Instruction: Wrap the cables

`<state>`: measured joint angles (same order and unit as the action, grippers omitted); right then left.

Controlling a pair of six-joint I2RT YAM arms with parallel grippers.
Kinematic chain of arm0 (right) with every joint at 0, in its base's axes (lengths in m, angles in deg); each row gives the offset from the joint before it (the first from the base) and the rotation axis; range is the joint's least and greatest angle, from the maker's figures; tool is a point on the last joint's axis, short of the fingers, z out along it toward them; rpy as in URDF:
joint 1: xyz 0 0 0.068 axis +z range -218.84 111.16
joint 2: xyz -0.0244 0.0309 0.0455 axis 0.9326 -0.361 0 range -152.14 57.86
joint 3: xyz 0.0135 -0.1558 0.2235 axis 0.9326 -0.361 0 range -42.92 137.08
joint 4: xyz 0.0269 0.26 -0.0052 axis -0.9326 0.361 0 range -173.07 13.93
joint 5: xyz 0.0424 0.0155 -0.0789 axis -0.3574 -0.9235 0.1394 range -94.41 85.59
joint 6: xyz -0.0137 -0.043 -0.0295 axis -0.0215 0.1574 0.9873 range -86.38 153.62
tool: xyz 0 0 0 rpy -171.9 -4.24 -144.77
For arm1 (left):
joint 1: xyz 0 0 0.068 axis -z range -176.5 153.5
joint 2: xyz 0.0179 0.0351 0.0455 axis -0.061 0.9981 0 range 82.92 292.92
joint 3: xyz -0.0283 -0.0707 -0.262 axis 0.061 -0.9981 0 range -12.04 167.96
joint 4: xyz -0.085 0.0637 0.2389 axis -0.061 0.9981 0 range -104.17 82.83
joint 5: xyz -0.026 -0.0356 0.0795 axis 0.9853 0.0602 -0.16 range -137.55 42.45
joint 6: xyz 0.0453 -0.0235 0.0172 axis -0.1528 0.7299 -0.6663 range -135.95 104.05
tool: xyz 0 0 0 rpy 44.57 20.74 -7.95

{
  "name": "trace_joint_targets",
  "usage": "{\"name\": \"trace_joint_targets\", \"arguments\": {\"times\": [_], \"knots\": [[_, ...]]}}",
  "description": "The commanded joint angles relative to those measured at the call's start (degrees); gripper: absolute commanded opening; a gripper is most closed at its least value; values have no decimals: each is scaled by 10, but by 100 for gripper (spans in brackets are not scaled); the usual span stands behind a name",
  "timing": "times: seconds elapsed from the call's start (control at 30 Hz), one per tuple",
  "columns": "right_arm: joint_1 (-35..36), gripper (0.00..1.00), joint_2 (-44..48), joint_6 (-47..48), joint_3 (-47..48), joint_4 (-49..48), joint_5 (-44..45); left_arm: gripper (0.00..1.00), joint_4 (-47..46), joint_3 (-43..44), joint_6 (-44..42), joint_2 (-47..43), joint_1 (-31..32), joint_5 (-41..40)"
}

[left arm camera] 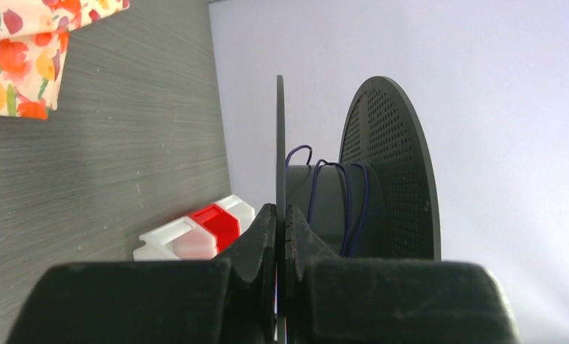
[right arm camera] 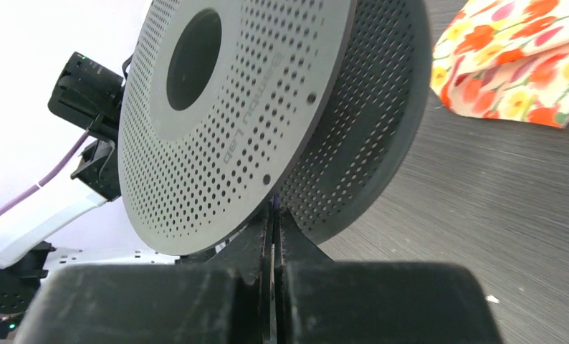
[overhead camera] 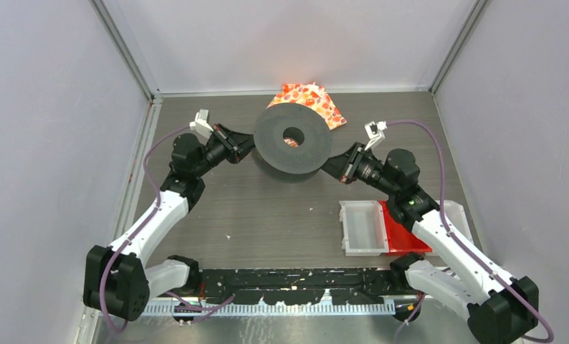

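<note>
Top view: a black perforated spool (overhead camera: 273,147) sits between the left gripper (overhead camera: 247,149) and right gripper (overhead camera: 335,166), over the worktop (overhead camera: 267,215); a floral cloth (overhead camera: 312,100) lies behind it.
Left wrist: the left gripper is clenched on a thin flange edge; thin dark cables (left arm camera: 346,208) loop loosely round the hub.
Right wrist: the right gripper is clenched on a thin cable beside the flange rims.

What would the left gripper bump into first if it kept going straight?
The black spool: the left gripper pinches its thin flange, so it would likely push into the hub next.
</note>
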<state>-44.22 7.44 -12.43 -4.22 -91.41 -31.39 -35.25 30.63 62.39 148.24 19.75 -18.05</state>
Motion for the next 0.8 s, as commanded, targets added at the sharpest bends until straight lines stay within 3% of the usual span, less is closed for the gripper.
{"name": "trace_joint_targets", "arguments": {"times": [0.0, 0.33, 0.53, 0.77], "knots": [[51, 1, -24, -8, -3, -87, 71, 0, -115, -15, 47, -40, 7, -51], [89, 1, -82, -24, -27, -185, 134, 0, -134, -73, 55, -71, 12, -95], [92, 1, -106, -41, -61, -233, 139, 0, -159, -113, 4, -58, 12, -85], [107, 1, -148, -32, -133, -311, 166, 1, -401, -201, -4, 53, 12, -61]]}}
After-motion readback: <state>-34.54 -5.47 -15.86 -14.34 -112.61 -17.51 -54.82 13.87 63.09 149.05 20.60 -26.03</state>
